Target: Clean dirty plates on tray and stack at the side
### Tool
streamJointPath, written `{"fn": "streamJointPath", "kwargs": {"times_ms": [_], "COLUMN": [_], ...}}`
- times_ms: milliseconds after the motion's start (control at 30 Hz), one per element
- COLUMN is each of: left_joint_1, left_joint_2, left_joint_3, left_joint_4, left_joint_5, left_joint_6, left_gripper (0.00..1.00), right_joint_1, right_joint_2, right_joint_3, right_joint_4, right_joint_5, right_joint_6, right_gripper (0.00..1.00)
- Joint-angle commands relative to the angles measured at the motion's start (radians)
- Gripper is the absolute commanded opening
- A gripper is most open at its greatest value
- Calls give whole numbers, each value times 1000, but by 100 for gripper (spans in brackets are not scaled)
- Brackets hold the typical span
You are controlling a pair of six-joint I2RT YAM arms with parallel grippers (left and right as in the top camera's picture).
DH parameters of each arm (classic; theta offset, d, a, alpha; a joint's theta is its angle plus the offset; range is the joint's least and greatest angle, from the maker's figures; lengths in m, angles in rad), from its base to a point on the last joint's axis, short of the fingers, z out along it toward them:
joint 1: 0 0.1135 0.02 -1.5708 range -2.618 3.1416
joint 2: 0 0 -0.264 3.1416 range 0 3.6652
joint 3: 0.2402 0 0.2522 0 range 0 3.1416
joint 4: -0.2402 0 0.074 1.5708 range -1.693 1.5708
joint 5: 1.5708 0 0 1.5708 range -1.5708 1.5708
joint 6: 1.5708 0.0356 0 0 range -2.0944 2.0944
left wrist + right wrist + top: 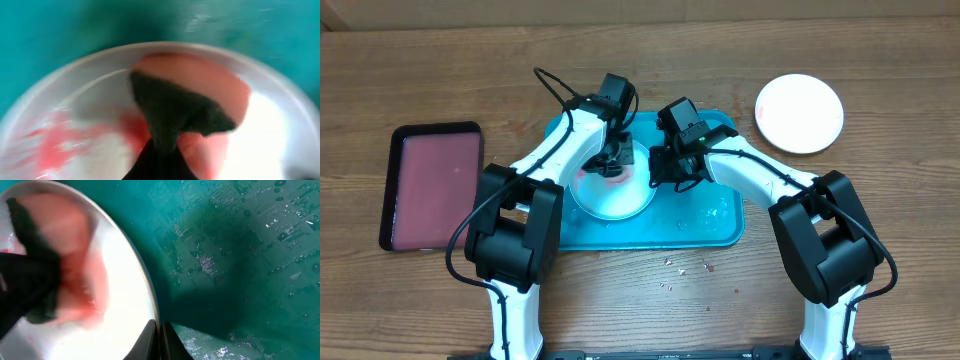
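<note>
Scrubbing in hand — left end effector (pixel 613 160) grips a sponge (pixel 190 95) on the smeared plate (pixel 620 203), right end effector (pixel 160 332) pinches its rim — next, set the sponge down.

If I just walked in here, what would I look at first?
Probably the blue tray in the middle, because both robot pincers are busy on it. The left pincer presses a pink and green sponge onto a red-smeared plate, while the right pincer pinches its rim. A white plate sits alone on the table at the far right.
</note>
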Motion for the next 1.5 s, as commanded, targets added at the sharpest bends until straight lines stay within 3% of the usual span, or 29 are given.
{"fn": "streamJointPath", "kwargs": {"times_ms": [0,367,567,800,1067,1400,1467], "left_joint_1": [49,180,277,470,724,797,797], "left_joint_2": [10,-2,-67,-204,-195,-156,-156], "left_joint_3": [3,259,383,381,263,35,20], "left_joint_4": [-68,-269,-397,-421,-379,-193,-168], "left_joint_5": [-310,-386,-368,-287,-183,-69,-68], "left_joint_6": [-18,-30,-135,-163,-156,-107,-106], "left_gripper": [4,4,4,4,4,5,13], "right_joint_1": [-2,-2,-2,6,101,172,172], "right_joint_2": [14,14,11,-54,-153,-163,-168], "right_joint_3": [-2,-2,10,81,198,217,217], "right_joint_4": [-5,-13,-13,-80,-182,-183,-191], "right_joint_5": [29,29,24,57,385,584,598], "right_joint_6": [2,2,2,-79,-112,-119,-166], "right_gripper": [4,4,4,4,4,4,4]}}
